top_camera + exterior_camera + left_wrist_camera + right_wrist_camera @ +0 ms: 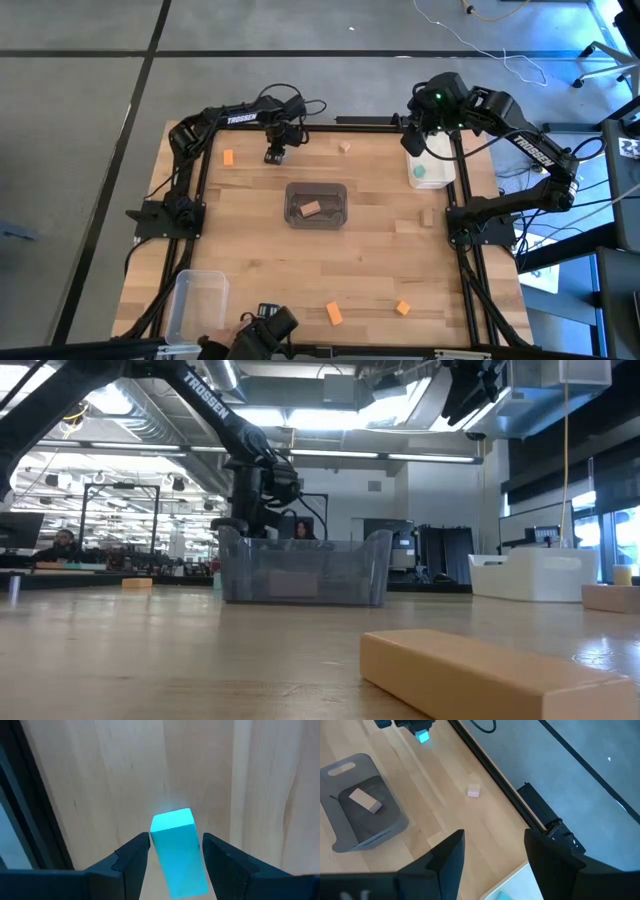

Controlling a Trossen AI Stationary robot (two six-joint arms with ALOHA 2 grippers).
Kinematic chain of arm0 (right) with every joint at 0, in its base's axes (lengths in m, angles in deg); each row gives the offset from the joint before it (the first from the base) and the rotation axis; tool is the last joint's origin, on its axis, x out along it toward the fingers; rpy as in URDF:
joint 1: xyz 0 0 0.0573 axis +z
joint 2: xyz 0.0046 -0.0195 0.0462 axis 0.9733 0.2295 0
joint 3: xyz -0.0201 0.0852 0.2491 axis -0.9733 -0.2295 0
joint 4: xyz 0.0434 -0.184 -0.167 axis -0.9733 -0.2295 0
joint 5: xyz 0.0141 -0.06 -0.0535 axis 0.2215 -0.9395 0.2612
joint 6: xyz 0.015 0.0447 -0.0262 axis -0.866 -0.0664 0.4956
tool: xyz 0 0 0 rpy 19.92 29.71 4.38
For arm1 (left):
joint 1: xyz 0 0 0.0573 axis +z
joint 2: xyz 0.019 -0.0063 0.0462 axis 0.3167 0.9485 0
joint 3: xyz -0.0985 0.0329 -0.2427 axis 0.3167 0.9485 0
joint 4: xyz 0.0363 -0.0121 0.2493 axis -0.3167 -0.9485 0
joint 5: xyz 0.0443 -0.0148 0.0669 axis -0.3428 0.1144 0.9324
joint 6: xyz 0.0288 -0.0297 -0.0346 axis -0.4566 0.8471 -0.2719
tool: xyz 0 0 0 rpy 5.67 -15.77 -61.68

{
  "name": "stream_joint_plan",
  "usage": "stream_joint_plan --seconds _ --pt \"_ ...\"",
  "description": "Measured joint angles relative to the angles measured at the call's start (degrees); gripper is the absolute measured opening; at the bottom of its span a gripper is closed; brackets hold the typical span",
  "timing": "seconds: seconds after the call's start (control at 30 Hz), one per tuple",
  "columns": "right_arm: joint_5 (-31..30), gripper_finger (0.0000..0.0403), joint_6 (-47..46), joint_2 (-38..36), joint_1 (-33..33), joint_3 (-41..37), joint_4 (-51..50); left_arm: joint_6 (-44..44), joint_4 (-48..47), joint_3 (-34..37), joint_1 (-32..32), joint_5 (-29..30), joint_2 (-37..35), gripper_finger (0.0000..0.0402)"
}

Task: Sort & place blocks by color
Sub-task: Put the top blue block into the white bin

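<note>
A: Where do things stand, biggest first?

B: The grey bin [317,205] mid-table holds one tan block [310,208]. The left gripper [175,851] is part open around a teal block [178,851] above the table's far edge; the right gripper [492,851] hangs spread over the white bin [432,166].

A: Handling?

B: Probably light, rigid, smooth; grip flat opposite faces.

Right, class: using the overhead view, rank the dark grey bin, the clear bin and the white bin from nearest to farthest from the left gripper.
From the left gripper:
1. Dark grey bin, table centre, nearest.
2. White bin, at the right edge.
3. Clear bin, at the near-left corner, farthest.
</note>
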Motion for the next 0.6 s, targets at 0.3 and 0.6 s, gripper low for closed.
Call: stream_joint_plan --seconds 0.3,0.6 --pt "0.0 0.0206 -0.1 0.0 0.0 0.0 0.0 4.8 2.1 4.2 0.9 0.0 0.0 0.0180" --pt "0.0 0.0206 -0.1 0.0 0.0 0.0 0.0 5.1 5.0 7.2 -0.4 0.8 -0.2 0.0122"
